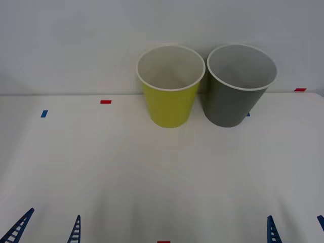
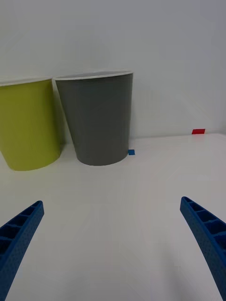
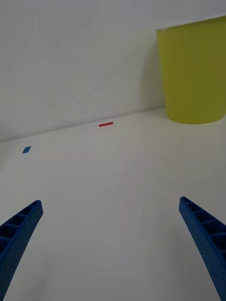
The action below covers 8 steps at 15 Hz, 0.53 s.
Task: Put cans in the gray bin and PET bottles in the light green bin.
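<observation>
The gray bin (image 1: pixel 235 96) perhaps hides part of a blue mark (image 1: pixel 248 115).

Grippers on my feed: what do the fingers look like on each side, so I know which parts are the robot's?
Both match. The left gripper and the right gripper each have two bright blue fingers that are long, narrowing toward the tip, with a ribbed, ladder-like lattice of open cells along their length. No cables or markings are visible on them.
</observation>
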Available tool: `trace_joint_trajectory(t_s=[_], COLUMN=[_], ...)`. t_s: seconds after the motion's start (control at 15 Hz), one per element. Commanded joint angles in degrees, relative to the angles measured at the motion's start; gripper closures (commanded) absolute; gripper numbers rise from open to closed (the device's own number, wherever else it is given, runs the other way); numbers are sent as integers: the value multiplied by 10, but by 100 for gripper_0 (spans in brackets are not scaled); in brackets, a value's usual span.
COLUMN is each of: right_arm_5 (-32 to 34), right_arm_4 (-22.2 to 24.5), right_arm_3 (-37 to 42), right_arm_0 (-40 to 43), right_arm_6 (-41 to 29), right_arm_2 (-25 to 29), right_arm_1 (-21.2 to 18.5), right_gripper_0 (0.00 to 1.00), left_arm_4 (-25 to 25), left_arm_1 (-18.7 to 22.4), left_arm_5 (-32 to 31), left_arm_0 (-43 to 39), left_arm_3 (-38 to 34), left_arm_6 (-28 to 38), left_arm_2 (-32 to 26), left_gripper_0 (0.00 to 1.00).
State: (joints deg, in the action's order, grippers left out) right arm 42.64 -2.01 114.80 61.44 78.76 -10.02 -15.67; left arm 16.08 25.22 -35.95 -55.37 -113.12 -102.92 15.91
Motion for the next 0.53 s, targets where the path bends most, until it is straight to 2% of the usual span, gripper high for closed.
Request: trace_joint_trajectory(t_s=[0.07,0.53], right_arm_5=[0,0], right_arm_4=[0,0], right_arm_3=[0,0], right_arm_0=[0,0], right_arm_6=[0,0], right_arm_2=[0,0], right_arm_1=[0,0], right_gripper_0=[0,0], left_arm_4=[0,0], left_arm_1=[0,0], left_arm_5=[0,0], left_arm_0=[0,0], left_arm_3=[0,0], left_arm_6=[0,0], left_arm_2=[0,0], left_gripper_0=[0,0])
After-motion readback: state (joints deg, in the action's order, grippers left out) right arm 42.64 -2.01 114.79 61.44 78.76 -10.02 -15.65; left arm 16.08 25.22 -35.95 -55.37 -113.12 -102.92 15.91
